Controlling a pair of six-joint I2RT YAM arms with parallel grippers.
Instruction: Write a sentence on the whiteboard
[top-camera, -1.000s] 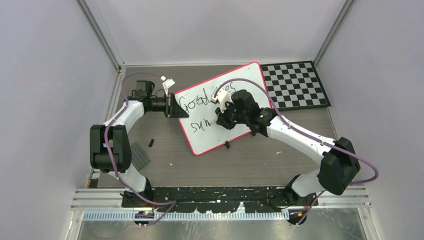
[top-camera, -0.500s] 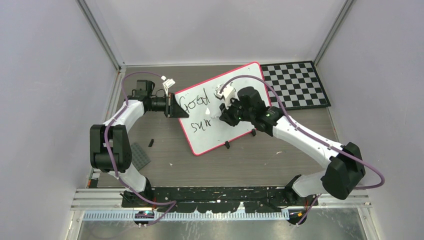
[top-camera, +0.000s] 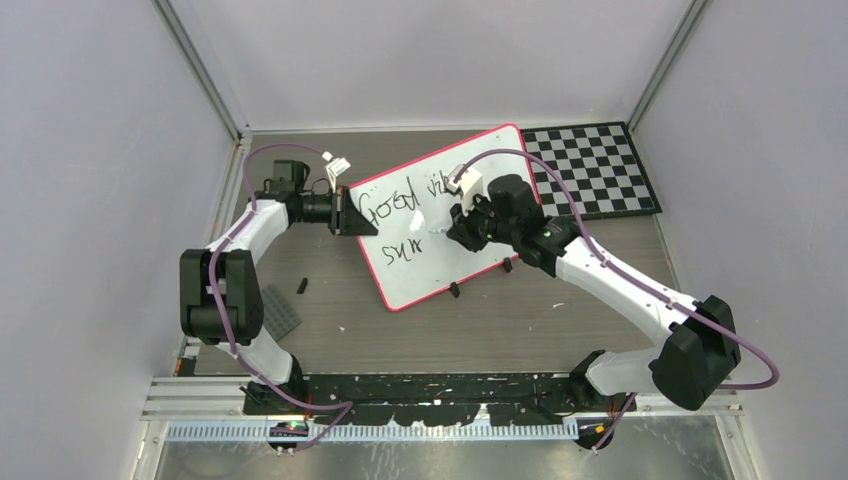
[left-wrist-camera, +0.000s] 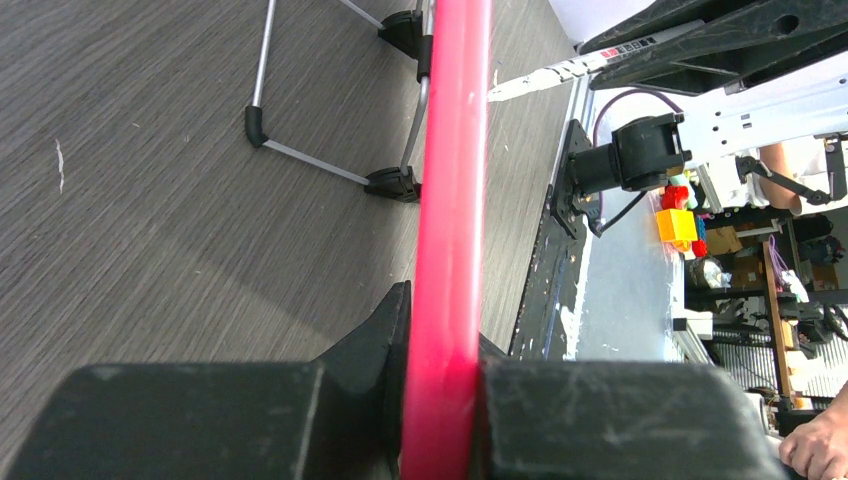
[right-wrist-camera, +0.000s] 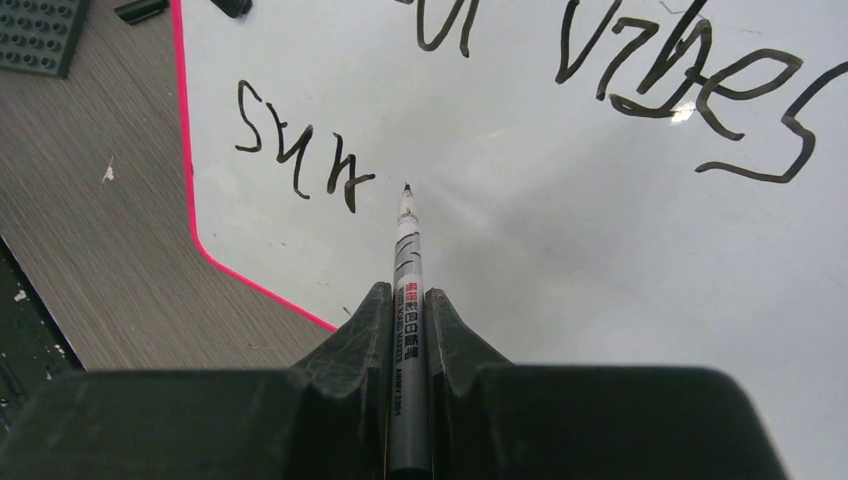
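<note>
The whiteboard (top-camera: 470, 255), white with a red-pink rim, lies tilted on the wooden table. The sentence (top-camera: 392, 207) reads "Good vibes" on the first line and "sun" (right-wrist-camera: 300, 165) on the second. My left gripper (top-camera: 352, 213) is shut on the board's left rim (left-wrist-camera: 450, 240). My right gripper (top-camera: 452, 226) is over the board's middle, shut on a grey whiteboard marker (right-wrist-camera: 407, 330). The marker's tip (right-wrist-camera: 406, 188) is just right of the last letter of "sun"; whether it touches the board I cannot tell.
A black-and-white checkerboard mat (top-camera: 590, 170) lies at the back right, touching the board's corner. A dark grey brick plate (top-camera: 280, 312) and a small black piece (top-camera: 301, 286) lie left of the board. Black clip feet (top-camera: 454, 291) stick out at the board's near edge.
My right gripper has moved right along the board with the marker, uncovering the start of "vibes" on the first line. The left gripper has not moved.
</note>
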